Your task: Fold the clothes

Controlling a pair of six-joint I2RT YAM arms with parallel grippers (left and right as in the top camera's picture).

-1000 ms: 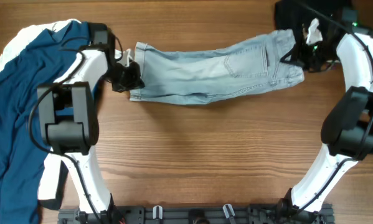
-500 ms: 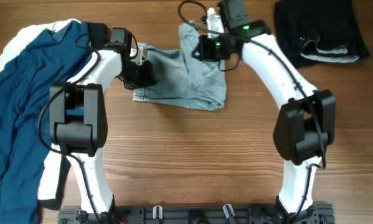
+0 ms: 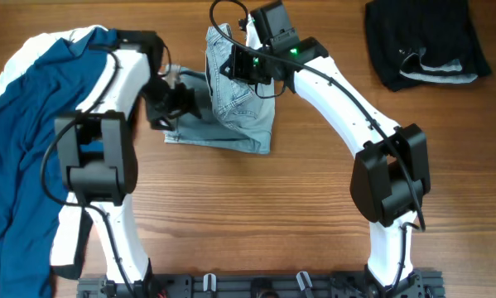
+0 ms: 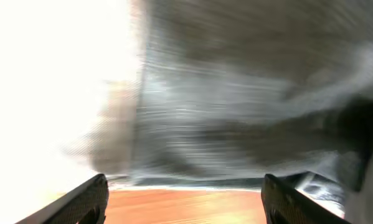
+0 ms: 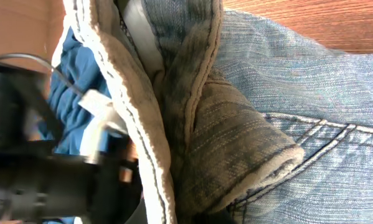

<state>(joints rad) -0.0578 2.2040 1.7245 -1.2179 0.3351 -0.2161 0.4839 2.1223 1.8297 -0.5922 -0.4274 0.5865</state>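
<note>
The pale-blue denim shorts (image 3: pixel 241 124) lie folded in half at the table's upper middle, with one end doubled over to the left. My right gripper (image 3: pixel 228 66) is over their upper middle, shut on a bunched hem; in the right wrist view the denim shorts (image 5: pixel 311 112) fill the middle and right of the frame and hide the fingers. My left gripper (image 3: pixel 171 106) sits at the shorts' left edge. In the left wrist view the left gripper (image 4: pixel 185 194) is open, with bare wood between its fingers and the blurred shorts (image 4: pixel 236 93) just ahead.
A navy garment (image 3: pixel 32 124) with a white one (image 3: pixel 20 62) under it covers the table's left side, close to my left arm. A black garment (image 3: pixel 426 41) lies at the top right corner. The wooden table (image 3: pixel 256 215) shows in front of the shorts.
My right gripper has carried the shorts' right end across to the left, doubling them over. My left gripper has opened, let go of the left end and moved slightly nearer.
</note>
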